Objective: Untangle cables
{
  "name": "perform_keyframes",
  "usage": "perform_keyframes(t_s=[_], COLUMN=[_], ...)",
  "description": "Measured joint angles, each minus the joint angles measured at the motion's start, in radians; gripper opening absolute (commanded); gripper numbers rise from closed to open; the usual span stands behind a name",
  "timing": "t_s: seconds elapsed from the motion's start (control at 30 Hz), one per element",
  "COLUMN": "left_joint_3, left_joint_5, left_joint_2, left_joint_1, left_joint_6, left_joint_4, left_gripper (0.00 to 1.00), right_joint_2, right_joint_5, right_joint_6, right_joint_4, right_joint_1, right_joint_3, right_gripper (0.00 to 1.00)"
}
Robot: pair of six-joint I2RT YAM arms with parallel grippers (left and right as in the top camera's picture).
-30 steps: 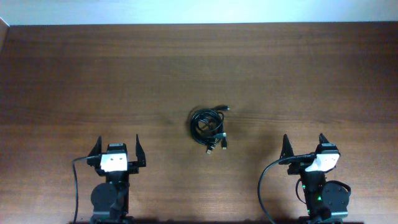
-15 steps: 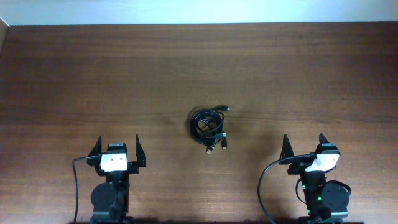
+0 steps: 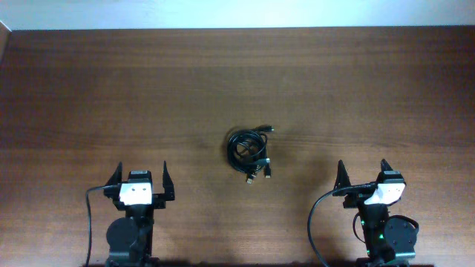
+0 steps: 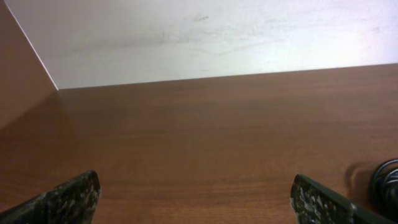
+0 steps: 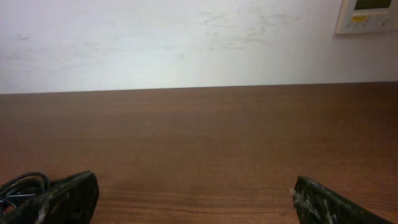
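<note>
The cables lie as one tangled bundle of thin black cords with small plugs at the middle of the wooden table. Part of the bundle shows at the right edge of the left wrist view and at the lower left of the right wrist view. My left gripper is open and empty at the front left, well apart from the bundle. My right gripper is open and empty at the front right, also apart from it.
The brown wooden table ends at a white wall along the back. A white wall panel shows at the top right of the right wrist view. Thick black arm cables run beside both arm bases.
</note>
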State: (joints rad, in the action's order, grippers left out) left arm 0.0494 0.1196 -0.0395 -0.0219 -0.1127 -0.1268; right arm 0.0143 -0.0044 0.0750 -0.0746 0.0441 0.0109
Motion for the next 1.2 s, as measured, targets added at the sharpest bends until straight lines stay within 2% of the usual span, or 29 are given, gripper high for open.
perform_keyframes(t_s=[0.23, 0.37, 0.6, 0.97, 1.2], left_joint_3=[0.056, 0.162, 0.273, 0.395, 0.566], left_joint_5=[-0.015, -0.016, -0.039, -0.064, -0.064], left_joint_2=[0.0, 0.0, -0.001, -0.005, -0.189], left_joint_1=[0.0, 0.0, 0.0, 0.0, 0.0], left_joint_6=[0.005, 0.008, 0.045, 0.049, 0.049], left_joint_4=[-0.061, -0.154, -0.229, -0.261, -0.356], left_gripper=[0.99, 0.99, 0.98, 0.99, 0.99], right_joint_2=[0.001, 0.001, 0.001, 0.001, 0.002], right_joint_5=[0.0, 0.0, 0.0, 0.0, 0.0], right_joint_6=[0.0, 0.0, 0.001, 0.0, 0.002], right_joint_4=[0.0, 0.0, 0.0, 0.0, 0.0], right_joint_1=[0.0, 0.0, 0.0, 0.0, 0.0], right_joint_3=[0.0, 0.0, 0.0, 0.0, 0.0], right_gripper=[0.99, 0.99, 0.99, 0.99, 0.99])
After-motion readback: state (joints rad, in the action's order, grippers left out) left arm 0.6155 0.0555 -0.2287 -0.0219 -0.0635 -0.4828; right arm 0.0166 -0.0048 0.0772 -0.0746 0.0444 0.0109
